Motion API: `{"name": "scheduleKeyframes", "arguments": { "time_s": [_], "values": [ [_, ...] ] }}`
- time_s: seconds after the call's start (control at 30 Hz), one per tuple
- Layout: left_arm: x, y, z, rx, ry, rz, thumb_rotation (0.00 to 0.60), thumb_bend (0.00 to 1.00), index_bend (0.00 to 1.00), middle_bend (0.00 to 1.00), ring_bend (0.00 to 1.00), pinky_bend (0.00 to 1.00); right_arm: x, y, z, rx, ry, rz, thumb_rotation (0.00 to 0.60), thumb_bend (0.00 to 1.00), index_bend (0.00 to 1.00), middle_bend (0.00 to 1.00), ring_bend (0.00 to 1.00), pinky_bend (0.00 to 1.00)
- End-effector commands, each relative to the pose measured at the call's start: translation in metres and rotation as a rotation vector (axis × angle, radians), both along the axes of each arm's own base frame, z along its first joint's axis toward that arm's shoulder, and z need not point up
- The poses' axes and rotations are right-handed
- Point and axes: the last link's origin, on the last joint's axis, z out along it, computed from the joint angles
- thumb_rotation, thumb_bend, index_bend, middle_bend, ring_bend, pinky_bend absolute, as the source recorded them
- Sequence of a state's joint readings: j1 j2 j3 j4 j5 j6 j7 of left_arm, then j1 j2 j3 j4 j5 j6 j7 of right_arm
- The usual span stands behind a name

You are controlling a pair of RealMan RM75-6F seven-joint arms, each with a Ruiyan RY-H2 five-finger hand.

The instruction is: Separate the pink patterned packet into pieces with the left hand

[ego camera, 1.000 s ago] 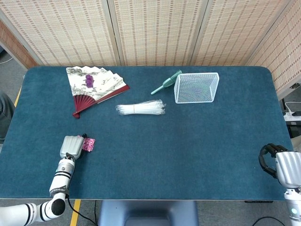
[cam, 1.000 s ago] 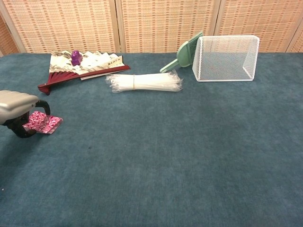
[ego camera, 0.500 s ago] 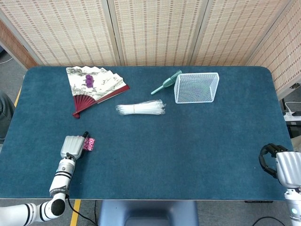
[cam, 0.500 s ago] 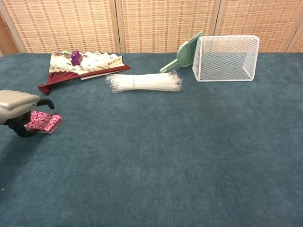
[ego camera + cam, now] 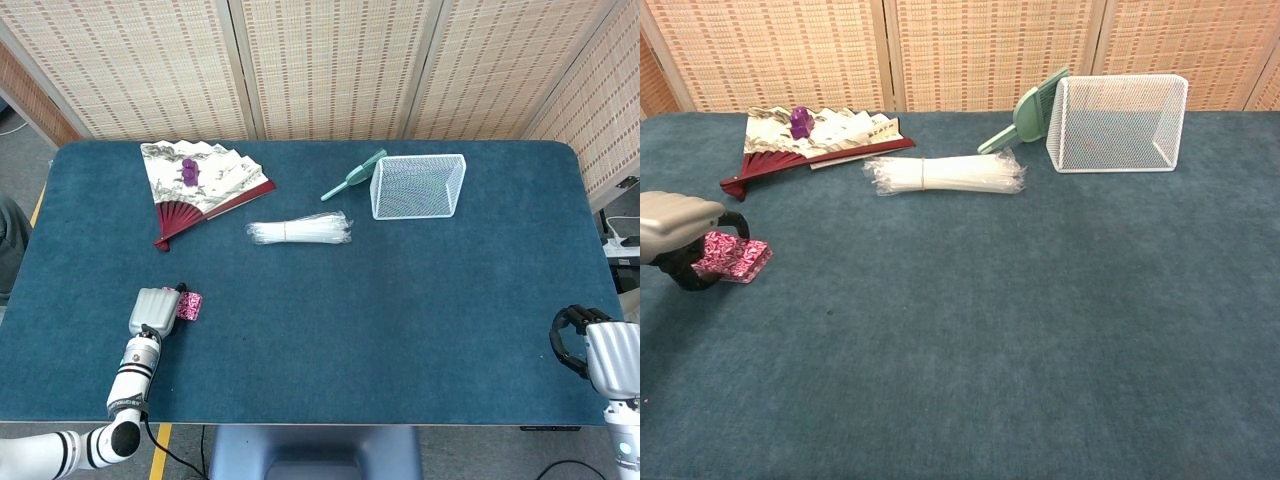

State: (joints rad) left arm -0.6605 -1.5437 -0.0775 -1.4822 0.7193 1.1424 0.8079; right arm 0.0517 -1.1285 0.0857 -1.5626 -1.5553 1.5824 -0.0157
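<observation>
The pink patterned packet (image 5: pixel 189 306) (image 5: pixel 733 256) lies on the blue table near its front left corner. My left hand (image 5: pixel 153 310) (image 5: pixel 678 232) sits over the packet's left end, with dark fingers curled down around that end, gripping it. The packet's right half sticks out from under the hand, and its near edge looks slightly raised off the cloth. My right hand (image 5: pixel 598 351) hangs at the table's front right edge with its fingers curled in and nothing in them. It shows only in the head view.
A painted folding fan (image 5: pixel 200 182) with a small purple object (image 5: pixel 189 169) on it lies at the back left. A bundle of clear plastic (image 5: pixel 299 230) lies mid-table. A white wire basket (image 5: pixel 418 185) stands at the back, with a green scoop (image 5: pixel 352 176) beside it.
The left hand's finger over the packet lifted and came back down. The packet shifted slightly and its right edge rose a little. The right hand has not moved.
</observation>
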Motion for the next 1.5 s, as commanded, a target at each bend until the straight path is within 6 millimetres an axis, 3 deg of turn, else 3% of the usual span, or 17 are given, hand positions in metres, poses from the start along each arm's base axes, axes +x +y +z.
{"name": "scheduleKeyframes", "arguments": {
  "time_s": [0.03,0.23,0.3,0.53,0.67,1.0,1.17,1.5],
  "values": [
    [0.0,0.0,0.0,0.011,-0.001,-0.008,0.6,0.4,0.31,1.0,1.0,1.0,0.0,0.0,0.0,0.0,0.0,0.0,0.6,0.46,0.69,0.55,0.58,0.88],
    [-0.001,-0.003,0.002,0.023,0.0,-0.019,0.6,0.4,0.57,1.0,1.0,1.0,0.0,0.0,0.0,0.0,-0.001,0.001,0.6,0.46,0.69,0.55,0.58,0.88],
    [-0.002,-0.005,0.004,0.024,0.002,-0.02,0.6,0.41,0.62,1.0,1.0,1.0,0.0,0.0,0.0,0.001,-0.001,0.001,0.6,0.46,0.69,0.55,0.58,0.88],
    [-0.007,-0.016,0.024,0.031,0.022,-0.035,0.6,0.41,0.63,1.0,1.0,1.0,0.0,0.0,0.0,0.003,0.0,0.0,0.6,0.46,0.69,0.55,0.58,0.88],
    [-0.019,-0.02,0.04,0.046,0.045,-0.022,0.6,0.41,0.63,1.0,1.0,1.0,0.0,0.0,-0.001,0.003,0.0,0.001,0.6,0.46,0.69,0.55,0.58,0.88],
    [-0.077,-0.016,0.067,0.129,0.094,0.088,0.6,0.41,0.63,1.0,1.0,1.0,0.0,-0.001,-0.002,0.004,0.005,-0.001,0.6,0.46,0.69,0.55,0.58,0.88],
    [-0.095,-0.016,0.065,0.139,0.117,0.125,0.6,0.41,0.54,1.0,1.0,1.0,0.0,-0.001,-0.003,0.008,0.007,-0.004,0.6,0.46,0.69,0.55,0.58,0.88],
    [-0.103,-0.018,0.058,0.123,0.139,0.137,0.6,0.39,0.27,1.0,1.0,1.0,0.0,-0.001,-0.003,0.009,0.006,-0.006,0.6,0.46,0.69,0.55,0.58,0.88]
  ]
}}
